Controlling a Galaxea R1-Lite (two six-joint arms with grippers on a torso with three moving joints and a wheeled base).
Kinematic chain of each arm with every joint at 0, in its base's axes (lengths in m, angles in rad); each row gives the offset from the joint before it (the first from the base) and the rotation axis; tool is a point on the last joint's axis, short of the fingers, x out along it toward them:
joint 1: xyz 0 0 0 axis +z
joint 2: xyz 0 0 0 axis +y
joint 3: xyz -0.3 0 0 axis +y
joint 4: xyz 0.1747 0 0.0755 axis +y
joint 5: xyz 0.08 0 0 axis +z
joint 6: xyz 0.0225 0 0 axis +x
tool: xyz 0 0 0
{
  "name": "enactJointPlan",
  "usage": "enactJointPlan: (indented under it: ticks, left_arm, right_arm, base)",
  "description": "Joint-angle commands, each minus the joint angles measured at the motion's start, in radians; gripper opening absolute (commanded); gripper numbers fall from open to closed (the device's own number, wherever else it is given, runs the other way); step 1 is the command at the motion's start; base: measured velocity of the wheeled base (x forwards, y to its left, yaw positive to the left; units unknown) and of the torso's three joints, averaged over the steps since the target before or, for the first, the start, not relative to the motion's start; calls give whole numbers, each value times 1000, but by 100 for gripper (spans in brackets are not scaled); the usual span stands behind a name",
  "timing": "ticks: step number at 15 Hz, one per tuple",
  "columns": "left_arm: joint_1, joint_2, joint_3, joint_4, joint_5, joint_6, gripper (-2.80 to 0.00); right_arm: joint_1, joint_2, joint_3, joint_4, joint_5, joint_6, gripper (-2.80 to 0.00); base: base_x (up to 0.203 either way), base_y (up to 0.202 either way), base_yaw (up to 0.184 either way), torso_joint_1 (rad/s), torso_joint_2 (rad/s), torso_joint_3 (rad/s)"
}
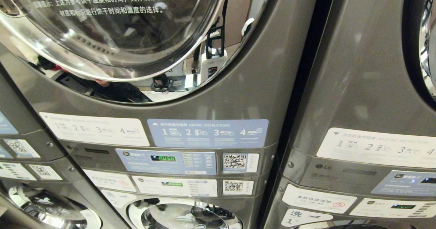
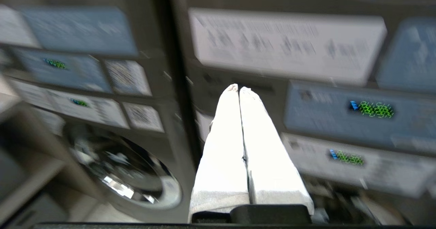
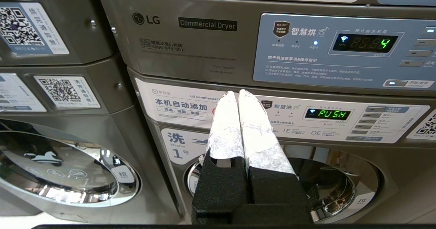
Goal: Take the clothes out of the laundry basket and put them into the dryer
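Stacked grey machines fill the head view. The dryer [image 1: 160, 96] sits centre-left, its round glass door [image 1: 112, 28] shut, chrome rim reflecting the room. A second stack [image 1: 361, 120] is seen to the right, a dark gap between the two. Below the dryer door a blue drying-instructions sticker [image 1: 207, 133] is fixed, with a control panel [image 1: 166, 161] under it reading "PUSH" in green, and a QR label [image 1: 235, 162] just beside that. No arm is seen in the head view. No clothes or laundry basket can be made out in any view.

Left gripper [image 2: 239, 89]: white-wrapped fingers [image 2: 221, 147] are pressed together, nothing held, pointed toward the machine fronts; surroundings are blurred.

Right gripper [image 3: 238, 94]: fingers [image 3: 259, 133] are closed tip to tip, nothing between them, aimed at the washer panel [image 3: 282, 115] below the "Commercial Dryer" fascia [image 3: 207, 24].
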Motion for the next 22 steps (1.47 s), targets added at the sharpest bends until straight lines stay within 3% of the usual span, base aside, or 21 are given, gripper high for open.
enactJointPlan:
  ticks: [1, 3, 5, 8, 10, 14, 16, 18, 19, 21, 22]
  left_arm:
    - [-82, -24, 127, -9, -2, 1, -280]
    - [-130, -25, 235, -64, 2, -7, -280]
    - [-150, -9, 239, -6, 3, -49, -280]
    - [-261, -11, 238, 29, 11, -52, -280]
    - [-310, -110, 238, 44, 25, -47, -280]
    - [-343, -310, 238, 64, 40, -47, -280]
    - [-347, -302, 238, 89, 110, 4, -280]
    - [-345, -301, 238, 135, 85, 46, -280]
    - [-347, -302, 231, 156, 85, 46, -280]
    - [-347, -302, 232, 154, 100, -34, -280]
    - [-347, -302, 232, 153, 107, -39, -280]
  right_arm:
    - [0, 0, 0, 0, 0, 1, -280]
    - [0, 0, 0, 0, 0, 0, -280]
    - [0, 0, 0, 0, 0, 2, -280]
    - [0, 0, 0, 0, 0, 0, -280]
    - [0, 0, 0, 0, 0, 0, -280]
    - [0, 0, 0, 0, 0, 0, -280]
    - [0, 0, 0, 0, 0, 0, -280]
    - [0, 0, 0, 0, 0, 0, -280]
    - [0, 0, 0, 0, 0, 0, -280]
    - [0, -1, 0, 0, 0, 0, -280]
    - [0, 0, 0, 0, 0, 0, -280]
  base:
    - [0, 0, 0, 0, 0, 0]
    - [0, 0, 0, 0, 0, 0]
    - [0, 0, 0, 0, 0, 0]
    - [0, 0, 0, 0, 0, 0]
    - [0, 0, 0, 0, 0, 0]
    - [0, 0, 0, 0, 0, 0]
    - [0, 0, 0, 0, 0, 0]
    - [0, 0, 0, 0, 0, 0]
    - [0, 0, 0, 0, 0, 0]
    - [0, 0, 0, 0, 0, 0]
    - [0, 0, 0, 0, 0, 0]
